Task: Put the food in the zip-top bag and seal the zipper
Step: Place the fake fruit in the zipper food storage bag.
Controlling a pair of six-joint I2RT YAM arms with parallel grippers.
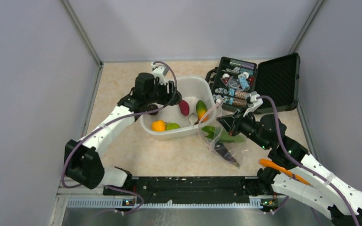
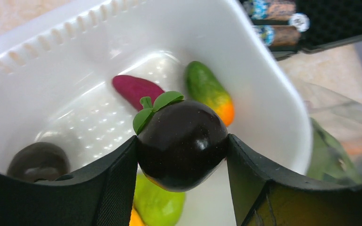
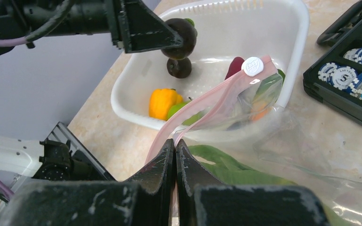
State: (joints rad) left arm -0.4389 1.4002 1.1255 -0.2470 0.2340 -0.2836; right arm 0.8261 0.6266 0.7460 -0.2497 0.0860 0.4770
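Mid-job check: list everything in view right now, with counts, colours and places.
tub: one, white, table centre.
dark purple fruit: one, green-leafed, held above the tub.
food in tub: dark piece, magenta piece, green-orange piece, green fruit, yellow-orange pepper.
zip-top bag: one, clear, right of tub; holds green leafy piece and dark eggplant.
zipper: pink strip, white slider.
case: one, black, open, far right, with chips.
left gripper: jaws clamp the dark purple fruit.
right gripper: jaws pinch the zipper.
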